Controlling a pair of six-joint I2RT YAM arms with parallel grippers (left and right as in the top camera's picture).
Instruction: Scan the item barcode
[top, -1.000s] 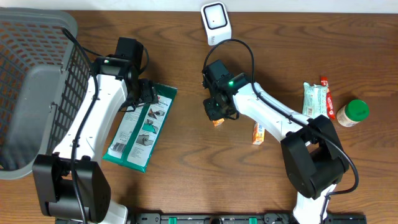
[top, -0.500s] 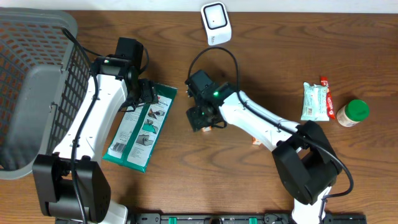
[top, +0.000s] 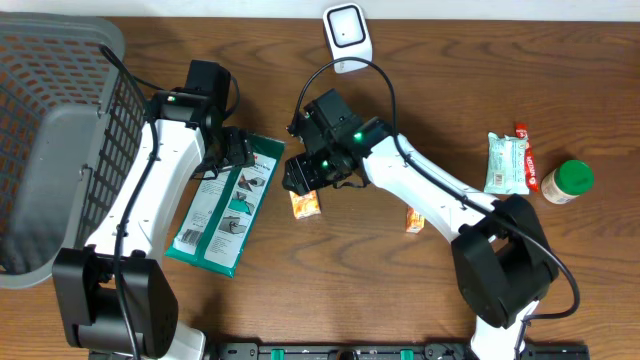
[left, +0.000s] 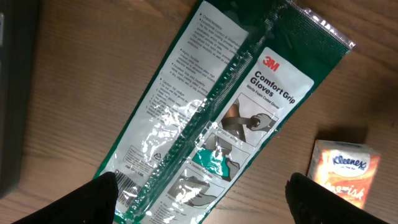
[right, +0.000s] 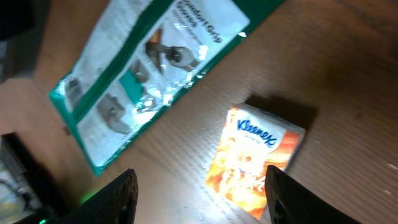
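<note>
The tissue pack (right: 258, 158) looks light, soft and slick; pinch its narrow sides. The left tool (left: 208, 199) and right tool (right: 205, 196) gape empty.

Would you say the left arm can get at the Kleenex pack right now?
Probably, but crowded: the Kleenex pack lies just beside the glove package under the open left gripper, yet the right gripper hangs right over it.

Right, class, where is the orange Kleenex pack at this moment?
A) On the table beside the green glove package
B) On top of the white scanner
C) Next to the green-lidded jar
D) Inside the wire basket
A: the Kleenex pack lies flat on the wooden table, close beside the green glove package with a strip of wood showing between them.
</note>
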